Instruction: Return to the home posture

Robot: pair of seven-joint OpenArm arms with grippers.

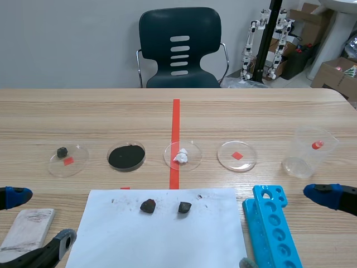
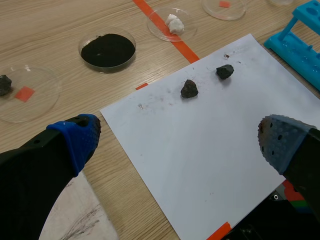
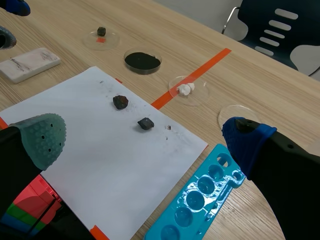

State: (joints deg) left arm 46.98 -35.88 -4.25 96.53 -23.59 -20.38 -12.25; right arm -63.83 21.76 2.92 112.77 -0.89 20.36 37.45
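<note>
seemingly near home, the left gripper (image 2: pixel 178 142) and right gripper (image 3: pixel 144 142) hover at the white sheet's (image 1: pixel 162 240) near corners, jaws wide apart and empty, dark lumps (image 1: pixel 148 206) ahead of both.

Both arms are black and thick. The left gripper (image 2: pixel 177 142) has 2 chunky black fingers, 1 tipped with a blue pad (image 2: pixel 76 139), 1 with a grey-blue dotted pad (image 2: pixel 280 142). The right gripper (image 3: pixel 144 139) carries a grey-green dotted pad (image 3: pixel 42 137) and a deep blue pad (image 3: pixel 246 141).
</note>
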